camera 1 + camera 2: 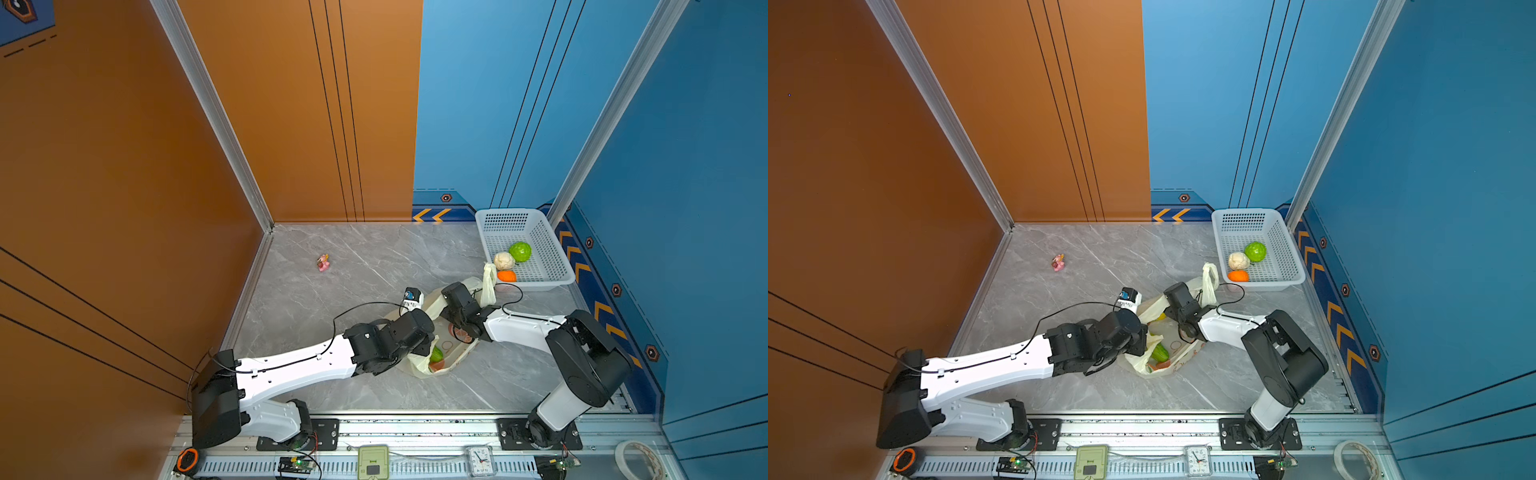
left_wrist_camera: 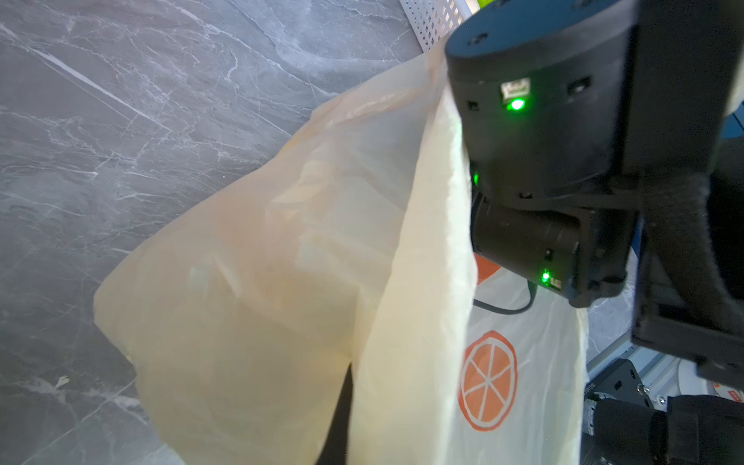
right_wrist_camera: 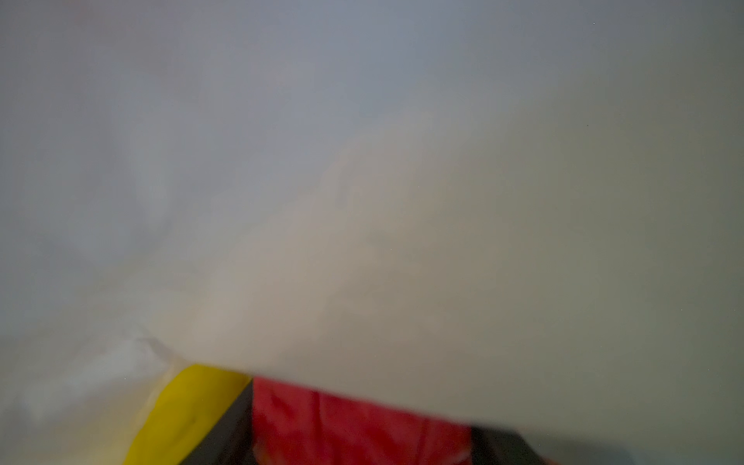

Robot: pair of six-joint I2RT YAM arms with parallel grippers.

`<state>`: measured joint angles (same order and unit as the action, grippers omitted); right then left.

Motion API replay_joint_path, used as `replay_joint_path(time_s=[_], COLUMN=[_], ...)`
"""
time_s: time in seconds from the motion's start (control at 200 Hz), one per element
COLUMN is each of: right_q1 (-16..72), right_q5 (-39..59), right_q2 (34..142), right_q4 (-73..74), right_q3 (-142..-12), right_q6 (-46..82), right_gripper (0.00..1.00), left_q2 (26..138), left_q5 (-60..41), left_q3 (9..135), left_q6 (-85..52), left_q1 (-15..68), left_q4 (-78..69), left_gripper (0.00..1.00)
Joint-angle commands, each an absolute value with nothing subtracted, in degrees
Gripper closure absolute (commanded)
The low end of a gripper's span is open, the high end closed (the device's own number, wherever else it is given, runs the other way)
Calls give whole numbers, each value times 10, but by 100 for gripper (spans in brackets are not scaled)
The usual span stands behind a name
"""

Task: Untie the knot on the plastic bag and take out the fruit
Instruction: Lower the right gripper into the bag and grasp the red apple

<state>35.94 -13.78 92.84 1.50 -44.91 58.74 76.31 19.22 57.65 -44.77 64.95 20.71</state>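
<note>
On the grey marble desk (image 1: 291, 303), a tiny pink figurine (image 1: 323, 262) stands alone toward the far left corner. The left arm (image 1: 299, 365) reaches in from the near left corner. The left gripper (image 1: 415, 306) sits at the left side of the plastic bag (image 1: 451, 353). Its fingers are hidden under the wrist, pressed together, and I cannot tell whether they pinch any plastic.

The bag lies right of the desk's middle, nearer the near edge, with its mouth gaping. A green fruit (image 1: 436, 354) and a reddish piece (image 1: 436, 366) show at its near end. In the left wrist view its pale film (image 2: 282, 282) rises in a broad fold, with an orange-slice print (image 2: 489, 380) beside it. One handle loop (image 1: 489, 284) stands upright, just beside the basket's near left corner.

The right gripper (image 3: 362, 441) is buried inside the bag. In the blurred right wrist view a red fruit (image 3: 342, 414) lies between its dark fingers (image 3: 235, 426) and a yellow one (image 3: 189, 402) lies alongside. Whether the fingers press the red piece cannot be told.

The white perforated basket (image 1: 552, 249) fills the far right corner. It holds a bumpy green fruit (image 1: 520, 252), a cream-white one (image 1: 503, 261) and an orange one (image 1: 506, 276).
</note>
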Motion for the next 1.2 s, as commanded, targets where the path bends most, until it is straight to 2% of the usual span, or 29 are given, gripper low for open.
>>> replay_joint_path(time_s=[0.0,0.396,0.671,1.001,1.192], right_q1=[360,428,457,429,419], right_q5=[-116,-14,-20,37,16], right_q2=[886,789,718,819,831], right_q4=[-6,-114,-230,-168,-169], right_q3=[-433,-428,-435,-424,-440], right_q6=[578,543,515,500,493], right_gripper=[47,47,46,41,28], left_q2=[771,777,770,780,778], left_q5=[191,202,208,194,200], left_q3=[586,586,586,586,586], left_q6=[-436,-432,-429,-430,-434], left_q1=[652,643,637,642,649], left_q4=[207,189,193,196,203], left_gripper=[100,100,100,100,100])
